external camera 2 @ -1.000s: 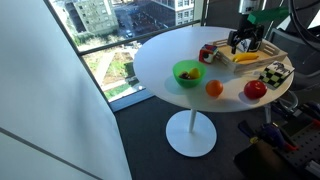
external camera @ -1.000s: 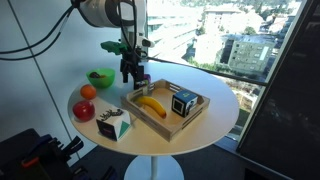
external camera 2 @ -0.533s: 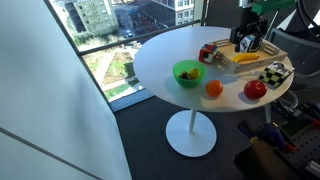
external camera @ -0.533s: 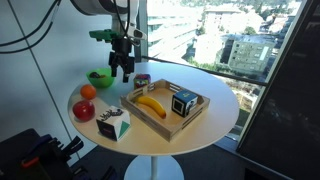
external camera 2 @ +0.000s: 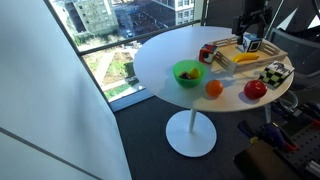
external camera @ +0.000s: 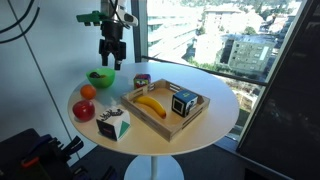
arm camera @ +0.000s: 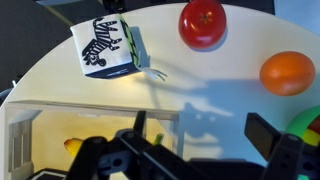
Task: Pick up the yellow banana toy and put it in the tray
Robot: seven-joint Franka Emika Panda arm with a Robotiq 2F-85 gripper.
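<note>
- The yellow banana toy [external camera: 151, 105] lies flat on the floor of the tray [external camera: 192, 120], close to the tray wall that faces the white zebra-print box [external camera: 115, 124].
- Its long axis runs along that wall. In an exterior view it goes from upper left to lower right, with the curve bowed away from the wall.
- In an exterior view the same toy [external camera 2: 247, 58] shows as a yellow strip inside the tray. The wrist view catches only one yellow end [arm camera: 72, 146], at the lower left.
- The pincer [external camera: 109, 62] is raised well above the round white worktop [external camera: 222, 100]. It hangs roughly between the green bowl [external camera: 100, 77] and the tray.
- Its fingers point straight down, and the arm reaches in from the top of the frame.
- In the wrist view the pincer [arm camera: 198, 125] is released, with its two fingers spread wide and nothing between them.
- In the tray there is one banana toy and one dark cube [external camera: 183, 101].
- On the worktop outside the tray there is one green bowl, one orange [external camera: 88, 92], one red apple [external camera: 84, 110], one zebra-print box and one small cube [external camera: 142, 81] just beside the tray's far corner.
- The wrist view shows the apple [arm camera: 203, 23], the orange [arm camera: 287, 72] and the box [arm camera: 108, 47] each standing apart from the others.
</note>
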